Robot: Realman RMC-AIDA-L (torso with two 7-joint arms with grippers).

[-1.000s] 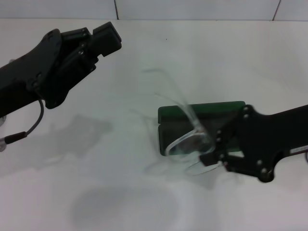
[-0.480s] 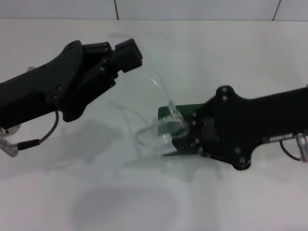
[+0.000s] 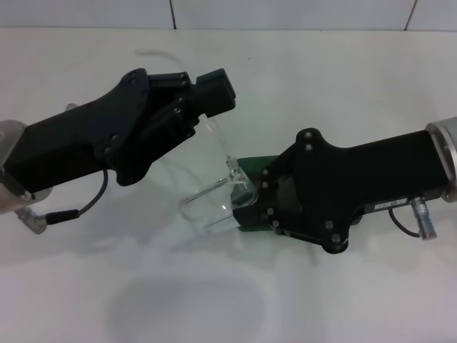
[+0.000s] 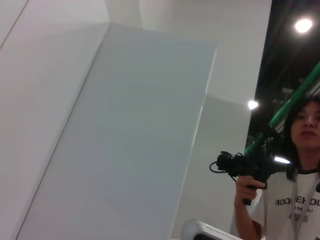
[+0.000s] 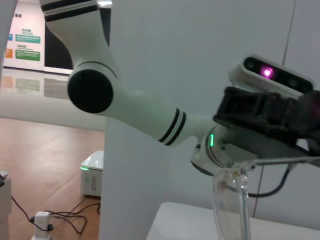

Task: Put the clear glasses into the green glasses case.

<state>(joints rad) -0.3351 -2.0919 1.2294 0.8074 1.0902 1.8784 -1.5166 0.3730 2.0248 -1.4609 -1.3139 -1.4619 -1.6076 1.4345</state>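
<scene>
The clear glasses (image 3: 208, 209) hang tilted above the white table, and my right gripper (image 3: 244, 194) is shut on them near one hinge. One thin clear arm rises toward my left gripper (image 3: 208, 96), which hovers just above and left of the lens; whether it touches that arm is unclear. Most of the green glasses case (image 3: 253, 165) is hidden under the right gripper, with only green edges showing. From the right wrist, the glasses (image 5: 231, 200) appear close up with the left gripper (image 5: 270, 117) just behind them. Nothing of the task appears in the left wrist view.
The white table (image 3: 343, 86) ends at a tiled wall along the back. A grey cable (image 3: 86, 207) hangs under the left arm. A person (image 4: 295, 165) holding a camera stands off beyond the table.
The right gripper has carried the glasses left, off the case's middle. The left arm has swung right and nearer, closing in on the glasses' raised arm.
</scene>
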